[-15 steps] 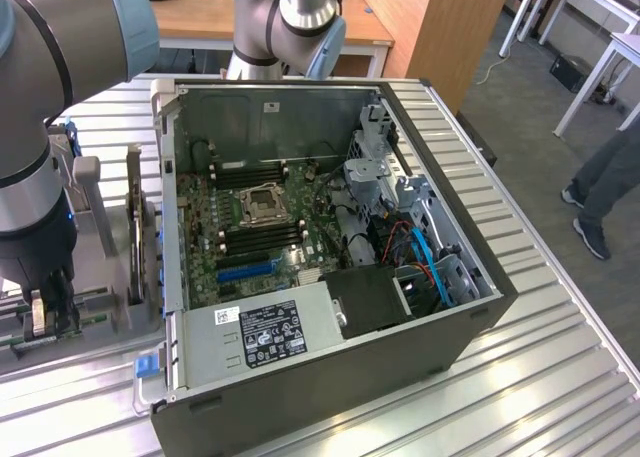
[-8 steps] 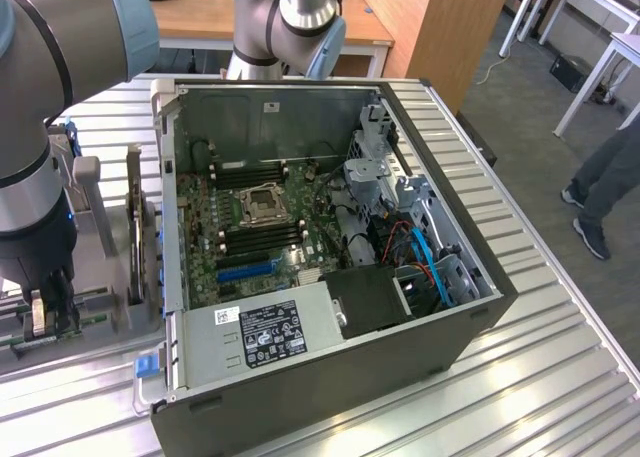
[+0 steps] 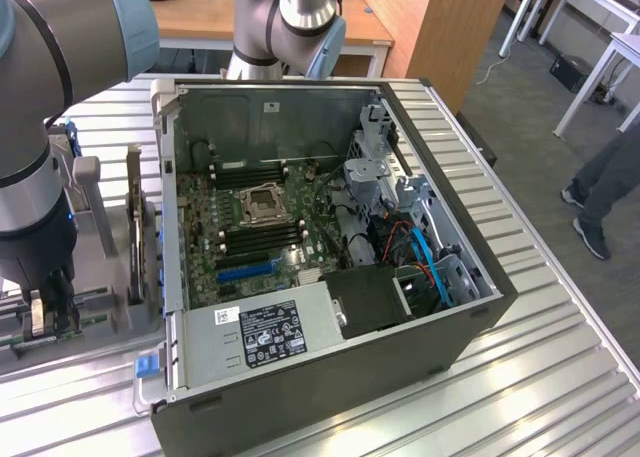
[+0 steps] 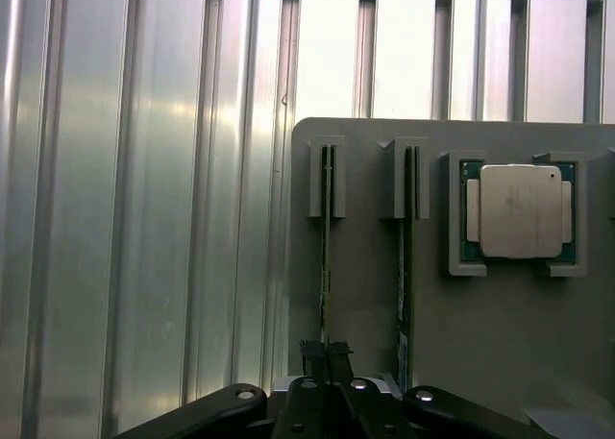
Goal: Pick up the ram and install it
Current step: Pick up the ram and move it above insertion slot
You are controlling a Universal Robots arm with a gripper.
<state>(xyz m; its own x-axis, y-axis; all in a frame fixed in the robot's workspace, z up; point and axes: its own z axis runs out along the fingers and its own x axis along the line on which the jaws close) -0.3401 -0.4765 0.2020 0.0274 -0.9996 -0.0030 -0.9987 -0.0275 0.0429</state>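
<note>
- Ribbed metal table carrying an open computer case and a grey holder.
- Standing on edge in a holder slot: the ram, beside a second stick and a processor.
- Low over the holder, gripper pinching the ram between its fingertips.

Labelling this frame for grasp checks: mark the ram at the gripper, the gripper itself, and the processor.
ram [image 4: 326, 247]: wrist view, thin edge of the stick in its slot.
gripper [image 4: 326, 351]: wrist view, midway between its fingertips.
processor [image 4: 520, 210]: wrist view, middle of its metal lid.
</note>
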